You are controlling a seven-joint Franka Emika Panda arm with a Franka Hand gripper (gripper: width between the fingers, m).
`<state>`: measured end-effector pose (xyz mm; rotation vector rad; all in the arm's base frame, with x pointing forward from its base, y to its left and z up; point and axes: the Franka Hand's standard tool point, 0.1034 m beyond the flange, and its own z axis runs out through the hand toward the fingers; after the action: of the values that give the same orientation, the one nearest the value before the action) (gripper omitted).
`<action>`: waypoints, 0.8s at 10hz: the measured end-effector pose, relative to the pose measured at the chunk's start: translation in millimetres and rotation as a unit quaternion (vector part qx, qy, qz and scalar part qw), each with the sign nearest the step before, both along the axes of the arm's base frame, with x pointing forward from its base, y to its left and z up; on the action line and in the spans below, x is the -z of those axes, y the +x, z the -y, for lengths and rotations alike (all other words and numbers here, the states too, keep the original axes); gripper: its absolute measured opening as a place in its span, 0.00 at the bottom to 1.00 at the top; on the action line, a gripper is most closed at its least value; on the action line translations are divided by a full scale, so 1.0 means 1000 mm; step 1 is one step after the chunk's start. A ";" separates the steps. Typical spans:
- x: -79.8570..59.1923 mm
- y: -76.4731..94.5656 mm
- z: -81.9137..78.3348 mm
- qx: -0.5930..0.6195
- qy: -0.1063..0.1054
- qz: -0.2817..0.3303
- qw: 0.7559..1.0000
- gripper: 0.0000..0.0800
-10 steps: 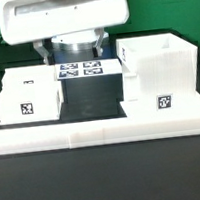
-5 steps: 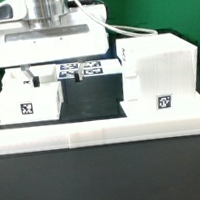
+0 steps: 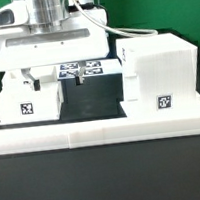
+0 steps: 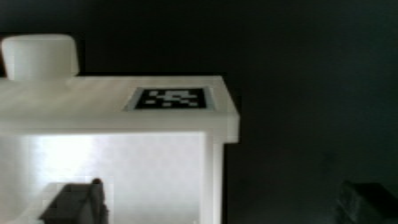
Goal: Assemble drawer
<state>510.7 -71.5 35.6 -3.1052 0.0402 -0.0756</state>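
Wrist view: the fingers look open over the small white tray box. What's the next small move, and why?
Probably lower straight down a little. The open gripper appears just above the small white plastic tray box, one of its fingers over the hollow, the other over black table, straddling the side wall but not yet around it.

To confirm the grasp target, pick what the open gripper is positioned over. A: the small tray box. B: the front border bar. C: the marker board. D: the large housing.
A: the wrist view shows a wall of the small tray box between the gripper's spread fingers.
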 end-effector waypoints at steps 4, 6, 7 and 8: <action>0.024 -0.006 0.001 -0.005 -0.011 -0.001 1.000 0.81; 0.028 -0.009 0.002 -0.004 -0.013 -0.003 1.000 0.81; 0.029 -0.011 0.004 -0.003 -0.015 -0.002 1.000 0.81; 0.030 -0.012 0.005 -0.002 -0.016 -0.002 1.000 0.81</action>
<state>498.9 -76.3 6.0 -3.1365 0.0334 -0.0707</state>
